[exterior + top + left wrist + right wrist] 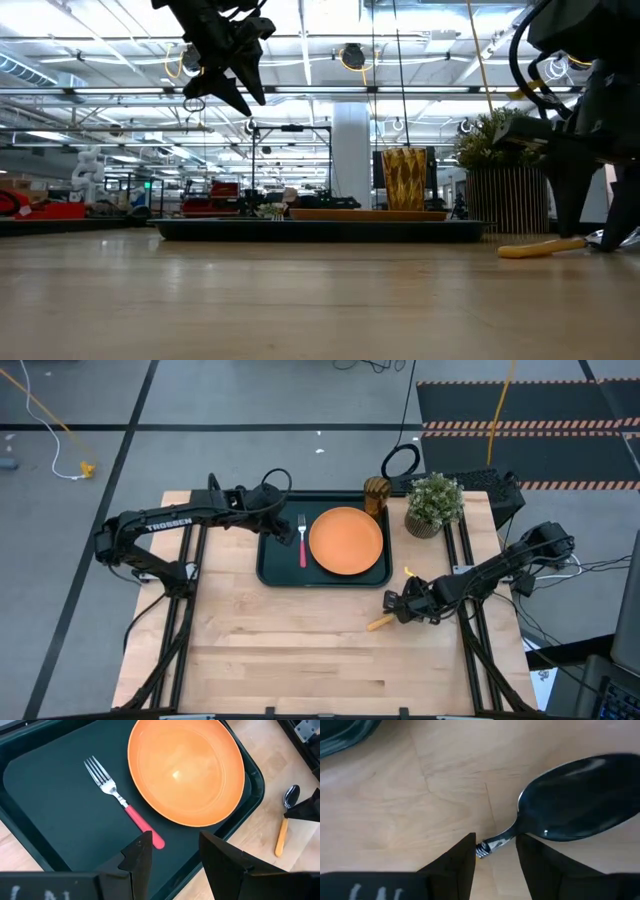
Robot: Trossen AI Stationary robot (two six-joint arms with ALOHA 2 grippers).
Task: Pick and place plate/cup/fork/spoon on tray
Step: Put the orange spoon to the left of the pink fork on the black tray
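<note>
The dark green tray (275,565) lies at the table's far middle. The orange plate (346,540) lies flat on the tray's right half, and the red-handled fork (302,540) lies flat to its left. The amber cup (376,495) stands upright at the tray's far right corner. The spoon (382,622) lies flat on the table, right of and nearer than the tray. My left gripper (287,532) is open and empty, high above the tray's left part (225,85). My right gripper (495,852) is open and low at the table. Its fingers stand on either side of the spoon's neck (496,842).
A potted green plant (434,505) stands on the table right of the cup. A black ring (401,461) stands beyond the table's far edge. Bare wood (290,650) stretches along the near half of the table.
</note>
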